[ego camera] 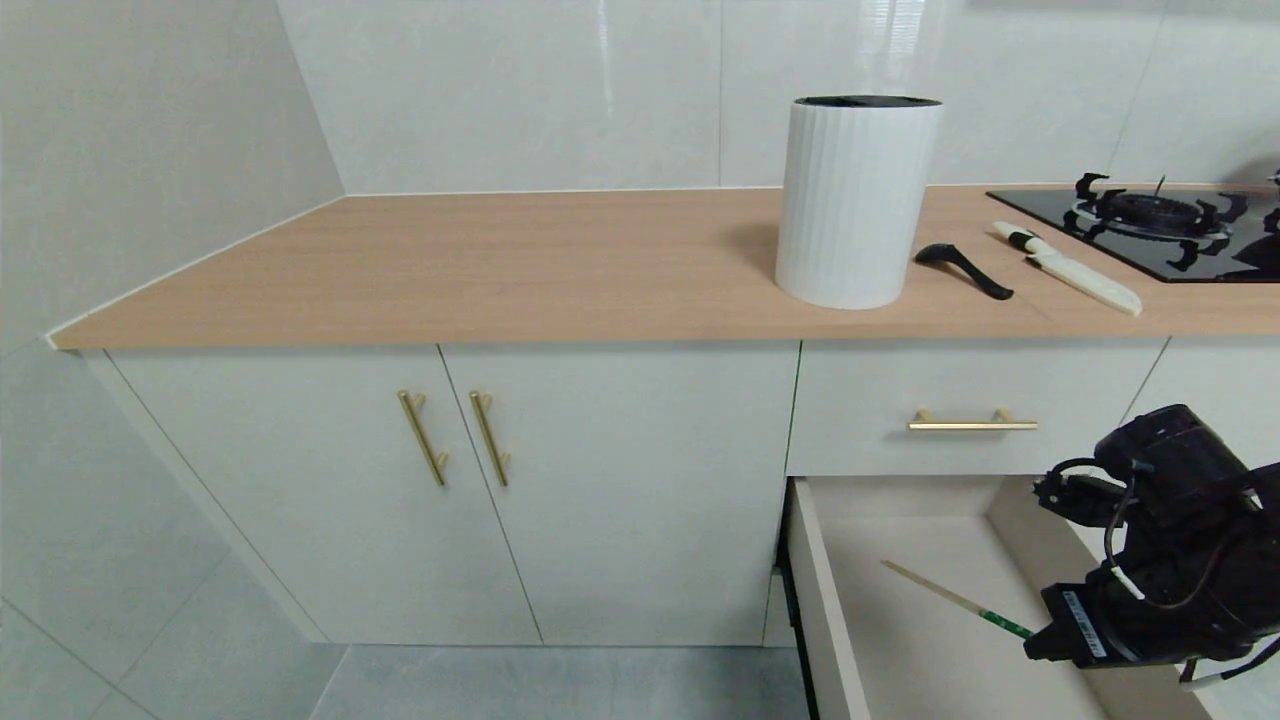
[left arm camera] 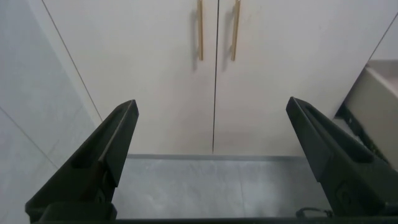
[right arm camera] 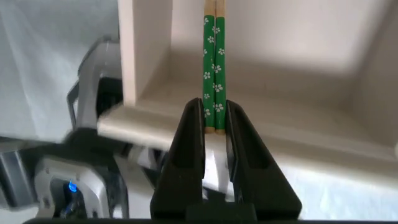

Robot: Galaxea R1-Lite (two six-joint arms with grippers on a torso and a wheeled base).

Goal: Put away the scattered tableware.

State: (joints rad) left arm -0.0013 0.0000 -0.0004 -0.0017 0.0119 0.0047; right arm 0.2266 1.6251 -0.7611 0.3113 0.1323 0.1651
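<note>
Wooden countertop [ego camera: 500,270] with a black gas hob [ego camera: 1145,215] at its right end, white gold-handled cupboard doors [ego camera: 620,480] below.

Your left gripper [left arm camera: 211,104] hangs low before the white cabinet doors [left arm camera: 155,62], its dark fingers [left arm camera: 112,149] spread wide, two gold handles [left arm camera: 200,31] ahead, grey floor [left arm camera: 211,186] beneath, an open drawer [left arm camera: 382,87] alongside.

White tiled walls [ego camera: 500,90]; wooden countertop [ego camera: 450,260]; white cabinets [ego camera: 620,480], gold handles [ego camera: 423,437]; grey floor [ego camera: 560,685].
</note>
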